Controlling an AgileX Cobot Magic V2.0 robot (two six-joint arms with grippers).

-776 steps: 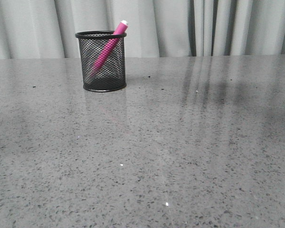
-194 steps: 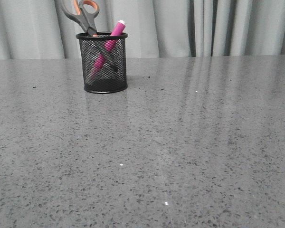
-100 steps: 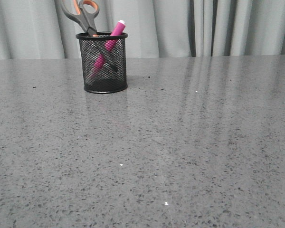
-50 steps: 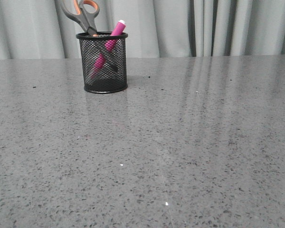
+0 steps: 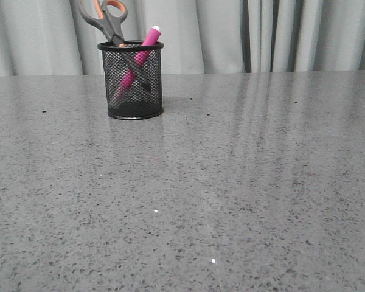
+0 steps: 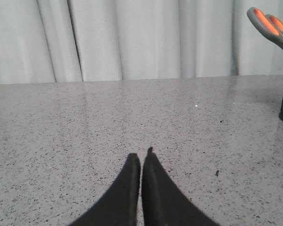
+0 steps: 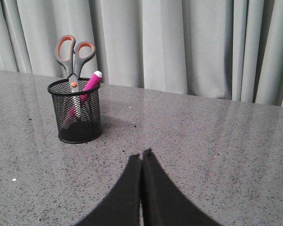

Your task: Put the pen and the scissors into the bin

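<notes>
We see the pen (image 5: pixel 138 59) and scissors (image 5: pixel 108 20) standing crossed in the bin (image 5: pixel 132 79) near the table's far left edge; both our pincers, left (image 6: pixel 141 162) and right (image 7: pixel 142 160), sit closed and empty, well apart from it; we judge nothing is left to move

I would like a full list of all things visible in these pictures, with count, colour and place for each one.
bin: one, black wire mesh, upright on the table, far left in the front view.
scissors: one, grey handles lined orange, standing in the bin, handles up.
pen: one, magenta with white tip, leaning in the bin.
table: one, grey speckled.
curtain: light grey, behind the table.
left gripper: black, shut, empty, above the table.
right gripper: black, shut, empty, above the table.
</notes>
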